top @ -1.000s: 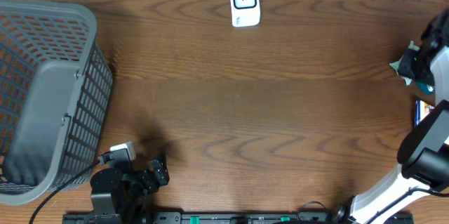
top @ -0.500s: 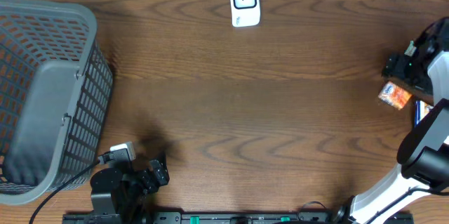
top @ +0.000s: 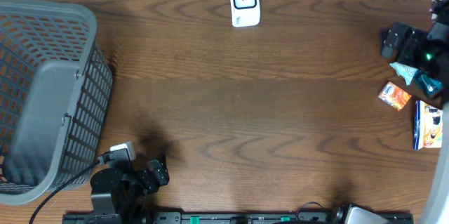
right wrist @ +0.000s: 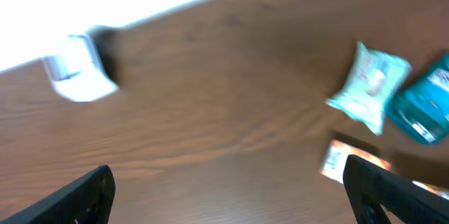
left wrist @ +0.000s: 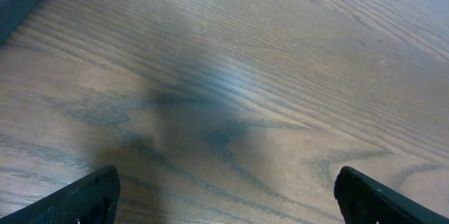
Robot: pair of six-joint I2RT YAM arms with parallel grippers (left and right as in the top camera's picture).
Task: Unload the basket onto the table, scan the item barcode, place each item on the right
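Dark wood bench (top: 231,112). R tool (right wrist: 228,185) jaws wide, empty, well right of scanner (top: 245,3). L tool (left wrist: 224,189) open too, idle. Orange packet (top: 395,95) lies loose far right of scanner, wipes pack (right wrist: 375,87) near it.

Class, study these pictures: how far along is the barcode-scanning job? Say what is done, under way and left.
Done: the orange packet has been set down at the right; the scanner stands alone at the far edge. In hand: nothing; the right tool is open near the orange packet and blue packet, both lying on the table; the left tool is open too. Left: draw the empty right arm back.
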